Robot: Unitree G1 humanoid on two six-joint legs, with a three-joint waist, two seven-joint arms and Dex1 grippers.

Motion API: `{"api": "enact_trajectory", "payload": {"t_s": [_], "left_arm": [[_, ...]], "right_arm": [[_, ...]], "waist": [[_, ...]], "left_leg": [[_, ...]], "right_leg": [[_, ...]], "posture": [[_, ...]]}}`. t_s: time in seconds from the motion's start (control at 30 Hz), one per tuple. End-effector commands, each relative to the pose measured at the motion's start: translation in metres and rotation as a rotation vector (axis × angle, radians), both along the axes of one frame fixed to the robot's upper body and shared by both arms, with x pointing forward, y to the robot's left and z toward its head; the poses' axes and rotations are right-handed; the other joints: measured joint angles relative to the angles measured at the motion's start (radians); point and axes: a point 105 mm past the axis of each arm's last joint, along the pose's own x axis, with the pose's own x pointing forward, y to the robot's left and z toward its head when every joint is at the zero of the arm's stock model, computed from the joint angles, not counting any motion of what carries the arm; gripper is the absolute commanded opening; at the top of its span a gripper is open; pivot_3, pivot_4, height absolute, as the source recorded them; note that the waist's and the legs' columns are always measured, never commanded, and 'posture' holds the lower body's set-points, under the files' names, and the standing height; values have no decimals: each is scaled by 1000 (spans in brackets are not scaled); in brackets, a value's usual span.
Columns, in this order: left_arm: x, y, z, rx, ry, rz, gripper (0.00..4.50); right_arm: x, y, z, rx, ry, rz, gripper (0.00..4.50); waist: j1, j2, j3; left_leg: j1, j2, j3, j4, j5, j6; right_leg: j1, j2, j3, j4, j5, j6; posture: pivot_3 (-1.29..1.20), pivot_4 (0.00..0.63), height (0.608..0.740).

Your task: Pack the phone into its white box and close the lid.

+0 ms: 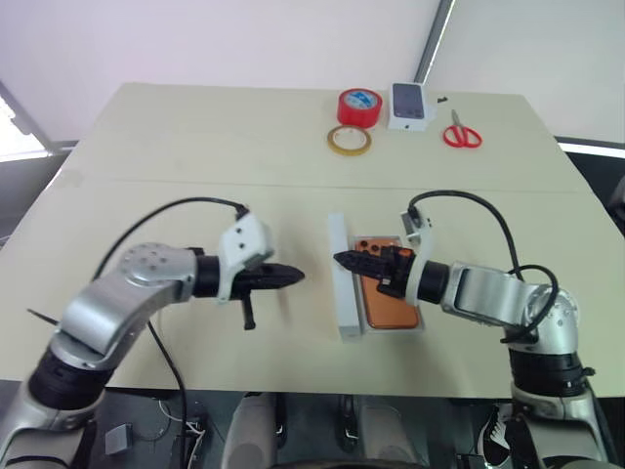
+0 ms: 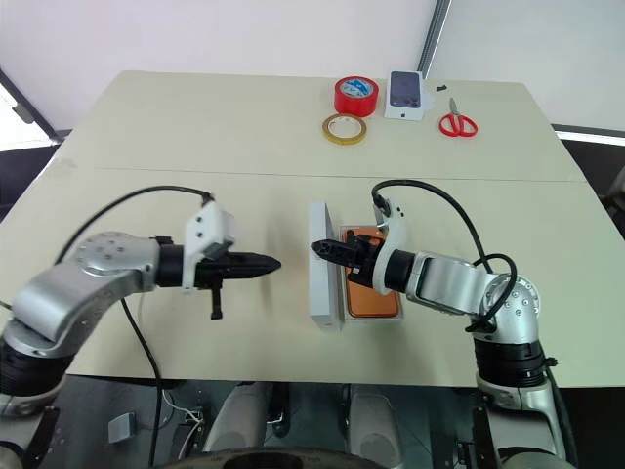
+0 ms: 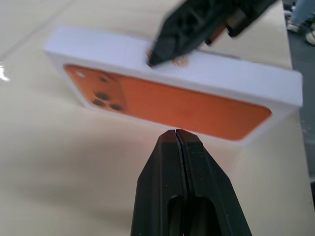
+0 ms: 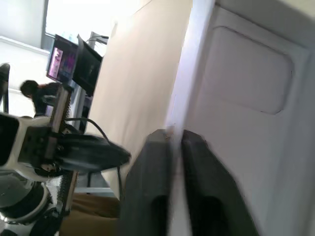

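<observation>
Directly beneath the right tool (image 1: 344,260) — the phone (image 1: 389,305), boxed.

1. Setting: a robotics laboratory or test workspace, indicated by a plain beige worktable (image 1: 195,147) set against bare white walls.
2. Loose cables (image 1: 161,220) run openly along the robot's arms and hang below the table edge.
3. Bench supplies at the far edge: red tape roll (image 1: 358,106), clear tape ring (image 1: 349,140), red-handled scissors (image 1: 461,132).
4. Monitors (image 4: 74,61) on stands and a person (image 4: 32,89) appear beyond the table.
</observation>
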Motion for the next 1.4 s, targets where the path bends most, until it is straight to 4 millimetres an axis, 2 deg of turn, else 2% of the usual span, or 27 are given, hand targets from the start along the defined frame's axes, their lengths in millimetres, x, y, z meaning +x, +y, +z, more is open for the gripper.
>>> {"api": "enact_trajectory", "payload": {"t_s": [0.03, 0.1, 0.17, 0.27, 0.4, 0.5, 0.67, 0.7, 0.83, 0.9, 1.0, 1.13, 1.2, 1.27, 1.4], "left_arm": [[7, -16, -8, 41, -69, -26, 0], [14, -28, -8, 6, -75, -17, 0], [19, -36, -7, -25, -65, -4, 0], [22, -55, -11, -51, -74, -43, 0], [20, -73, -11, -82, -64, -88, 0], [20, -86, -12, -96, -65, -101, 0], [23, -85, -10, -112, -69, -72, 0], [25, -81, -8, -116, -72, -59, 0], [27, -57, -1, -103, -77, -20, 0], [26, -50, -1, -86, -76, -17, 0], [17, -27, -3, -25, -58, -35, 0], [-5, -8, -19, 87, 13, -110, 0], [-9, -8, -30, 141, 10, -134, 0], [-4, -15, -39, 164, 2, -109, 0], [5, -33, -44, 147, -15, -72, 0]], "right_arm": [[5, -14, 14, -54, -56, 17, 2621], [10, -27, 22, -130, -83, 15, 3672], [13, -37, 29, -193, -101, 11, 3672], [19, -65, 40, -409, -130, -46, 3672], [25, -89, 41, -582, -176, -96, 3672], [31, -100, 42, -717, -261, -112, 2855], [30, -96, 49, -906, -492, -12, 305], [30, -95, 50, -956, -564, 23, 79], [21, -95, 38, -1192, -772, 257, 79], [19, -96, 33, -1230, -813, 331, 79], [15, -93, 24, -1255, -854, 434, 79], [9, -84, 12, -1241, -882, 533, 79], [8, -82, 8, -1238, -886, 562, 79], [8, -81, 7, -1234, -888, 573, 79], [9, -82, 6, -1236, -879, 579, 79]], "waist": [[-1, 0, 0], [2, 0, 0], [1, 0, 0], [1, 1, 0], [-1, 1, 0], [1, 1, 0], [1, 1, 0], [1, 1, 0], [0, 1, 0], [-2, 1, 0], [-3, 1, 0], [-3, 2, 0], [1, 2, 0], [6, 2, 1], [2, 2, 1]], "left_leg": [[0, 0, 0, 0, 0, 0], [0, 0, 1, 0, 0, 0], [-1, 0, 1, 0, 0, 0], [-1, 0, 1, 0, -1, 1], [-1, 0, 1, 0, -1, 3], [-1, 0, 1, 0, -2, 3], [-2, 0, 1, 1, -2, 3], [-2, 0, 1, 1, -2, 3], [-2, 0, 1, 1, -2, 3], [-2, 0, 1, 1, -2, 3], [-2, 0, 1, 1, -2, 3], [-2, 0, 2, 0, -2, 3], [-2, 0, 2, 1, -2, 3], [-2, -1, 2, 1, -2, 2], [-3, -2, 2, 2, -2, 3]], "right_leg": [[0, 0, 0, 0, 0, 0], [0, 0, 0, 0, 0, 0], [-1, -1, 1, 0, 0, 0], [-1, 0, 1, 0, 0, 0], [-1, 0, 1, -1, 0, 0], [-2, 0, 1, -1, 0, 0], [-3, 0, 1, -1, 0, 0], [-3, 0, 1, -1, 0, 1], [-3, 0, 1, -1, -1, 1], [-3, 0, 1, -1, -1, 1], [-4, -1, 1, 0, -1, 1], [-4, -1, 1, 0, -1, 0], [-4, -2, 0, -1, -1, 0], [-3, -3, 0, -2, -1, 0], [-3, -4, 0, -2, -1, 0]], "posture": [[0, 150, 740], [0, 150, 740], [0, 150, 740], [0, 150, 740], [0, 150, 740], [0, 150, 740], [0, 150, 740], [0, 150, 740], [0, 150, 740], [0, 150, 740], [0, 150, 740], [0, 150, 740], [0, 150, 740], [0, 150, 740], [0, 150, 740]]}}
